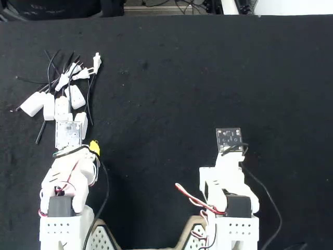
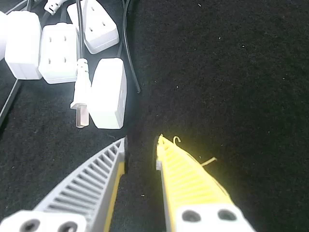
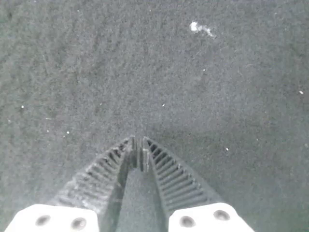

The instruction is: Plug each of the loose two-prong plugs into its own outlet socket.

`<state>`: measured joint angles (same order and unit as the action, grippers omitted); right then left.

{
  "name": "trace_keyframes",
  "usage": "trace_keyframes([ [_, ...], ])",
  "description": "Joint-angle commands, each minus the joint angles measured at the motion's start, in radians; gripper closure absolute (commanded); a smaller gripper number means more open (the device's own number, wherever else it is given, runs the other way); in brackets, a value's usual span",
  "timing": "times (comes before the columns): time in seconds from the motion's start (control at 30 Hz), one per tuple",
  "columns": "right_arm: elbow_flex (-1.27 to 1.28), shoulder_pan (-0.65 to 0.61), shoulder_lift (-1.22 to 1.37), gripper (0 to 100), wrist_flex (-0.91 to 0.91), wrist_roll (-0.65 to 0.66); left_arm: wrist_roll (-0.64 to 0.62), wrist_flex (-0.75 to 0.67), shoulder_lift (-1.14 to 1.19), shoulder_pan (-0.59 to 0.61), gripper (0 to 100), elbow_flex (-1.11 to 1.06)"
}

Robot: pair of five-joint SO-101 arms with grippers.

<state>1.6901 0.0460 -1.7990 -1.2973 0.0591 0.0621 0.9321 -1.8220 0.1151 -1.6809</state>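
Several white outlet sockets (image 1: 62, 107) lie bunched at the table's left, tangled with black cords. Several loose two-prong plugs (image 1: 78, 73) rest just beyond them. In the left wrist view a white plug (image 2: 80, 94) lies flat against a socket block (image 2: 108, 92), prongs pointing toward my gripper. Two sockets (image 2: 58, 58) beside it show their slots face up. My left gripper (image 2: 141, 144) hovers just short of that block, slightly open, holding nothing. My right gripper (image 3: 138, 143) is shut over bare mat, far from the cluster.
A black mat (image 1: 197, 78) covers the whole table. Black cords (image 1: 52, 65) fan out from the sockets toward the far left. The right arm (image 1: 229, 177) sits folded near the front edge, the left arm (image 1: 67, 177) beside it.
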Motion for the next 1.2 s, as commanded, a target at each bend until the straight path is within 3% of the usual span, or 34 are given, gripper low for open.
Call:
trace_keyframes([
  [0.0,-0.005,0.015,-0.088,98.6,-0.008,0.002,-0.012,0.005,-0.002,-0.007,88,-0.019],
  [0.43,-0.005,0.015,-0.088,98.6,-0.008,0.002,-0.005,0.003,-0.002,-0.022,88,-0.019],
  [0.53,-0.005,0.015,-0.088,98.6,-0.008,0.002,-0.005,-0.038,-0.003,0.105,88,-0.013],
  [0.7,-0.005,0.015,-0.088,98.6,-0.008,0.002,-0.006,-0.189,-0.003,0.464,88,-0.018],
  [0.77,-0.005,0.009,-0.088,98.6,-0.008,0.002,-0.006,-0.229,-0.003,0.547,88,-0.018],
  [1.17,-0.005,0.009,-0.088,98.6,-0.006,-0.006,-0.005,-0.311,-0.003,0.648,88,-0.013],
])
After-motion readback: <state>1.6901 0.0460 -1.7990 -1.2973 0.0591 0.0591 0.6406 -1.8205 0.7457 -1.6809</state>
